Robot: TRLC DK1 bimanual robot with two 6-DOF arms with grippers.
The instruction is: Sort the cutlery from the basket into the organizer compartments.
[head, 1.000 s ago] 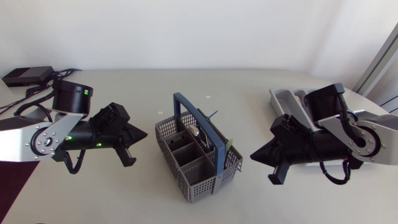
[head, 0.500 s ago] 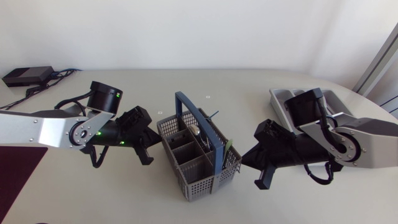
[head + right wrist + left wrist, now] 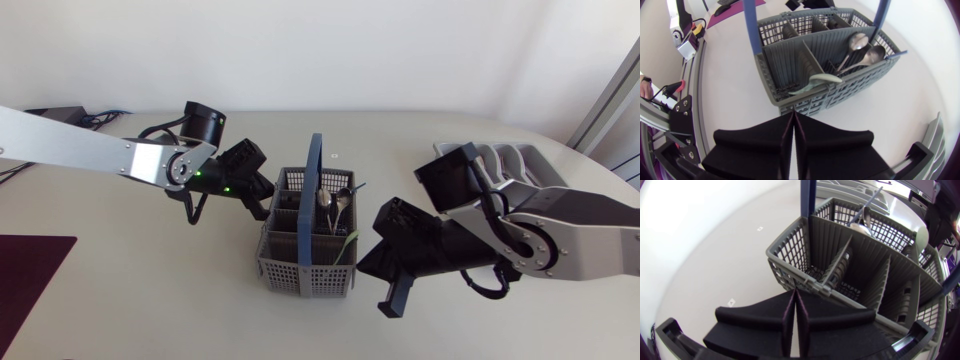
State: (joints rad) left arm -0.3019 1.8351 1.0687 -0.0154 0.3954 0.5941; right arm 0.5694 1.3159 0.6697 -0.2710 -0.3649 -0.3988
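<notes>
Tabletop (image 3: 150, 300) held the basket (image 3: 300, 275); left gripper (image 3: 795, 292), closed tight, sat at its rim; right gripper (image 3: 792, 115), also closed, sat just beside its opposite wall.

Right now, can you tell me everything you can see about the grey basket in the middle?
The basket is grey plastic with mesh walls, and grey dividers split it into compartments. A blue handle arches over its middle. It stands upright on the pale table, between my two arms. Metal spoons lean inside it, on the side of the handle nearer my right arm. My left gripper, fingers shut, sits right at one corner of its rim; I cannot tell if it touches.
</notes>
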